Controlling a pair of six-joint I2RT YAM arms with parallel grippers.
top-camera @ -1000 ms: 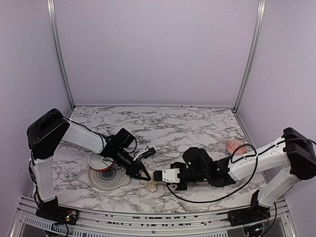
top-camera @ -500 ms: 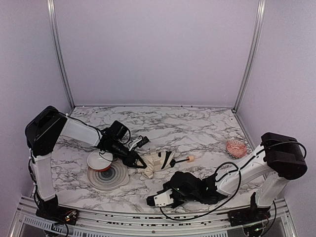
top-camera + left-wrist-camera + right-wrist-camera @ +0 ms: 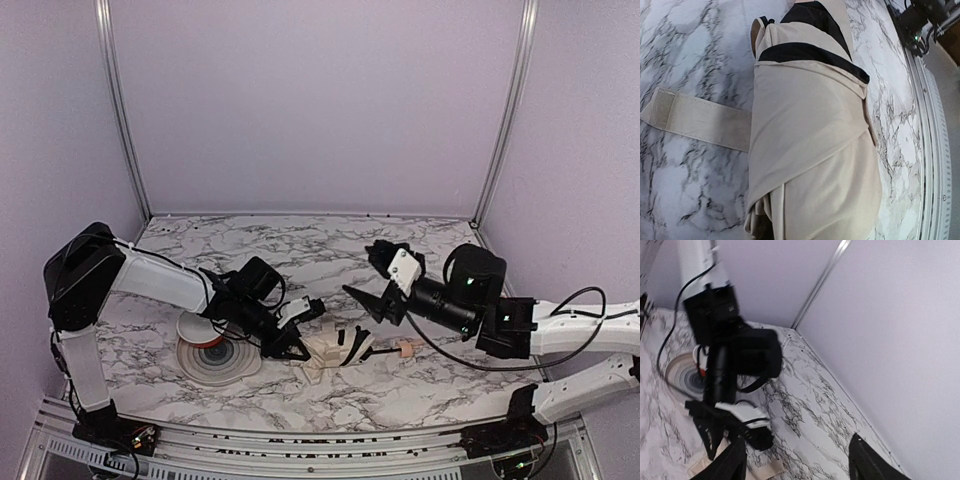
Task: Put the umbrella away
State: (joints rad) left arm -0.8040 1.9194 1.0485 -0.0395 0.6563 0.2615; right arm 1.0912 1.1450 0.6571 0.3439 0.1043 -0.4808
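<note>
one cream fabric folding umbrella [image 3: 327, 350] with black lining, lying collapsed on the marble desk [image 3: 300, 250], velcro strap [image 3: 695, 117] trailing loose. left jaws are narrowly pinching its canopy end; right jaws are hanging wide, empty. step: bundling, likely; next is calling for wrapping the strap.

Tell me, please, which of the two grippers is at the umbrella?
The left gripper: its tips meet the cream umbrella; the right gripper hangs open, raised and apart.
</note>
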